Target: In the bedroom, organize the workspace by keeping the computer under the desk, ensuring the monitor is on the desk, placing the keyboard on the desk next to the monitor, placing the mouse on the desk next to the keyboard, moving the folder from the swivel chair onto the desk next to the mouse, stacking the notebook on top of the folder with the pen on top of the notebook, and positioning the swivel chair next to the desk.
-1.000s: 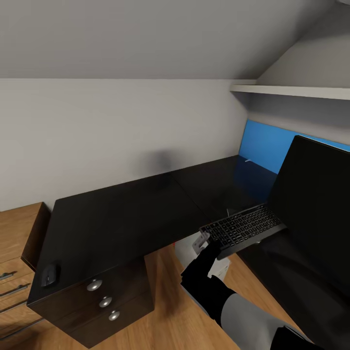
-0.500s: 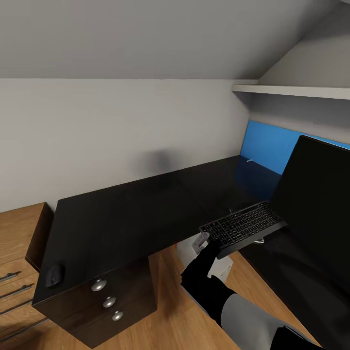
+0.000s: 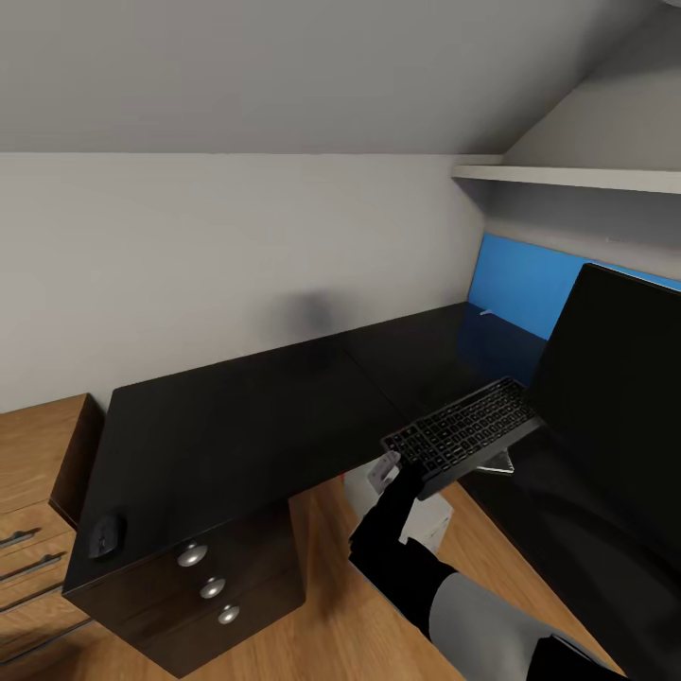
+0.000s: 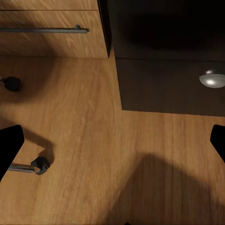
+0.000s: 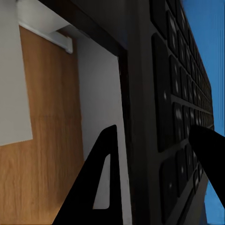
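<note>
Right gripper (image 3: 402, 465) is clamped on the near left end of the keyboard (image 3: 463, 433), one finger above the keys and one below the edge, as the right wrist view confirms with a finger (image 5: 101, 183) under the board and another over the key face. The keyboard is held tilted in the air at the inner corner of the L-shaped desk (image 3: 246, 426), its far end close in front of the monitor (image 3: 615, 397); whether that end rests on the desk surface cannot be determined. The monitor stands on the desk's right wing before the blue back panel (image 3: 515, 284). The mouse (image 3: 105, 536) lies at the desk's near left corner, above the silver-knobbed drawers (image 3: 210, 586). The light computer (image 3: 421, 515) sits under the desk behind the right arm. Left gripper (image 4: 112, 140) hangs over the wooden floor (image 4: 93, 154) with fingers spread wide, holding nothing.
</note>
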